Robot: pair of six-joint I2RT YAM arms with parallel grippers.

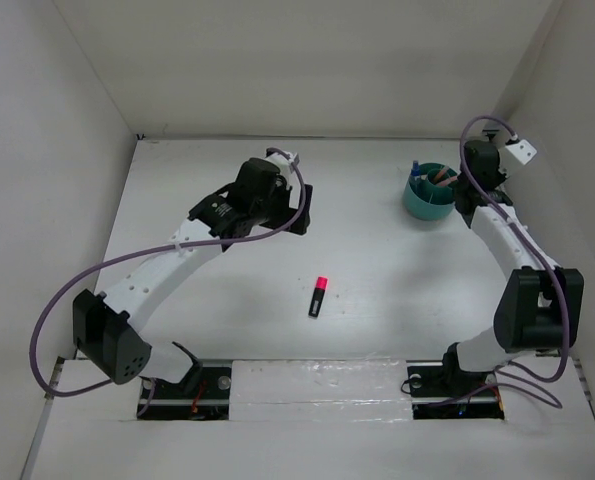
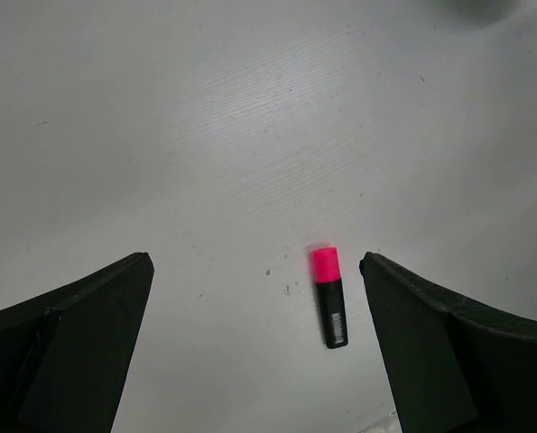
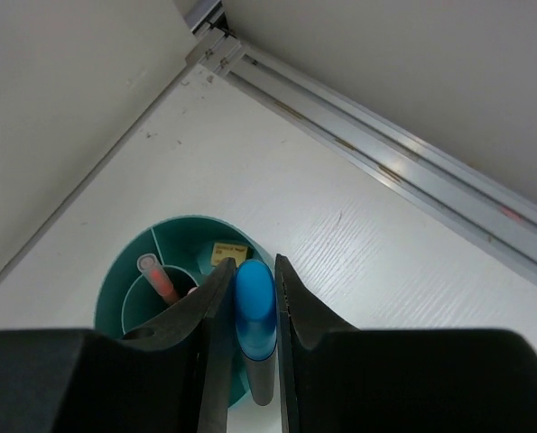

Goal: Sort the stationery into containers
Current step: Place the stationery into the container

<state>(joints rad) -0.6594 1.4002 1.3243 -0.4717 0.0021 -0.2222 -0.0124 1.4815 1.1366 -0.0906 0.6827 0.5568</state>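
2 grippers are seen over a white counter [image 1: 377, 270]. The left gripper [image 1: 299, 208] [image 2: 255, 262] is spread as wide as it goes and nothing is held in it; it hangs above the counter left of centre, tilted down toward the middle. In its wrist view, a pink-capped highlighter [image 2: 328, 296] is framed between the 2 fingers, nearer the right one, and is touched by neither. That highlighter [image 1: 318, 297] lies flat and alone near the middle of the counter, its pink cap turned toward the far wall and its black body toward the arm bases, well apart from the teal cup [image 1: 417, 205]. The cup stands at the far right of the counter, and the right gripper [image 1: 459, 188] [image 3: 253, 263] is positioned just beside and above it. The right gripper is narrowed onto a blue-capped highlighter [image 3: 254, 316], which is pinched at the cap between both fingers, with the dark body running back toward the wrist. In the right wrist view the cup's rim [image 3: 115, 289] and inner dividers are seen below the fingers; 1 pink pen [image 3: 158, 278] stands in a compartment at the left, and 1 tan block [image 3: 230, 251] sits in a compartment just beyond the fingertips. Whether the held highlighter touches the cup cannot be told.
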